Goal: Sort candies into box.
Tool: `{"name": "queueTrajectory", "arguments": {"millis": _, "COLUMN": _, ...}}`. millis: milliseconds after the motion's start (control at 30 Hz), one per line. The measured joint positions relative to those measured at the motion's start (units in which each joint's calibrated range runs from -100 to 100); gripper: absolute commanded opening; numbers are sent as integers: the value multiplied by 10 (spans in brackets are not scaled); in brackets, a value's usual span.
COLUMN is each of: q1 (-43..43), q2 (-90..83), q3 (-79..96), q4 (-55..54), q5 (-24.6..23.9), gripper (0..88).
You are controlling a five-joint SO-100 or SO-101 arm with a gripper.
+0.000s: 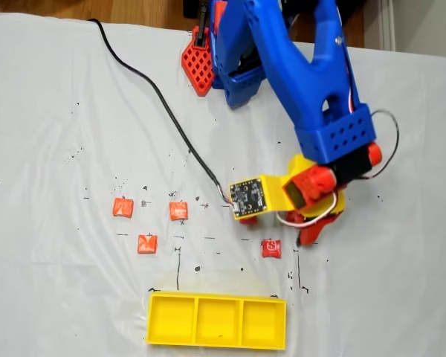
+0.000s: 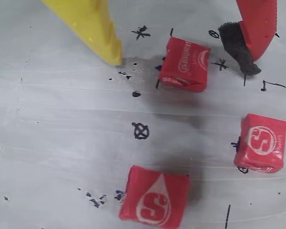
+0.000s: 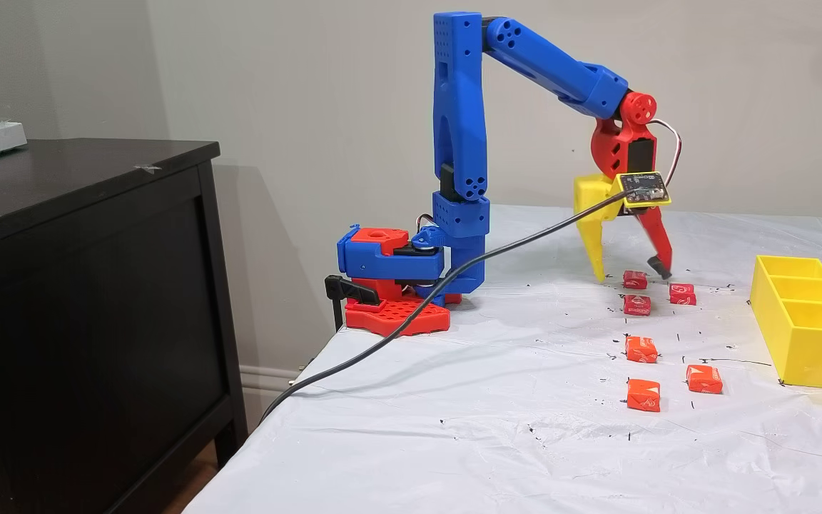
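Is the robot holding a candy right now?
No. The gripper is open and holds nothing; a red candy lies on the table between its yellow and red fingers, untouched.

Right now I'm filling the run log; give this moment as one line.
gripper: open, straddling a red candy | held: nothing | yellow tray: empty | orange candies: on table

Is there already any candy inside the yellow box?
No, in a fixed view all three compartments of the yellow box are bare, and the candies lie on the white sheet.
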Motion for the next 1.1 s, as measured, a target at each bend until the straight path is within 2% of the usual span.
{"name": "queueTrajectory", "arguments": {"millis": 267, "q1": 2, "q2": 8, "q3": -1, "q4": -48, "q5": -1, "gripper": 233}}
{"name": "queueTrajectory", "arguments": {"millis": 433, "q1": 2, "q2": 18, "q3": -3, "q4": -40, "q5": -1, "gripper": 208}}
{"name": "queueTrajectory", "arguments": {"millis": 500, "q1": 2, "q2": 29, "q3": -10, "q4": -33, "q5": -1, "gripper": 135}}
{"name": "queueTrajectory", "arguments": {"millis": 567, "q1": 1, "q2": 41, "q3": -16, "q4": -33, "q5": -1, "gripper": 2}}
{"name": "queueTrajectory", "arguments": {"millis": 833, "q1": 1, "q2": 58, "q3": -19, "q4": -37, "q5": -2, "gripper": 2}}
{"name": "queueTrajectory", "arguments": {"millis": 1100, "q1": 7, "q2": -71, "q3": 44, "q4": -53, "q5": 4, "gripper": 2}}
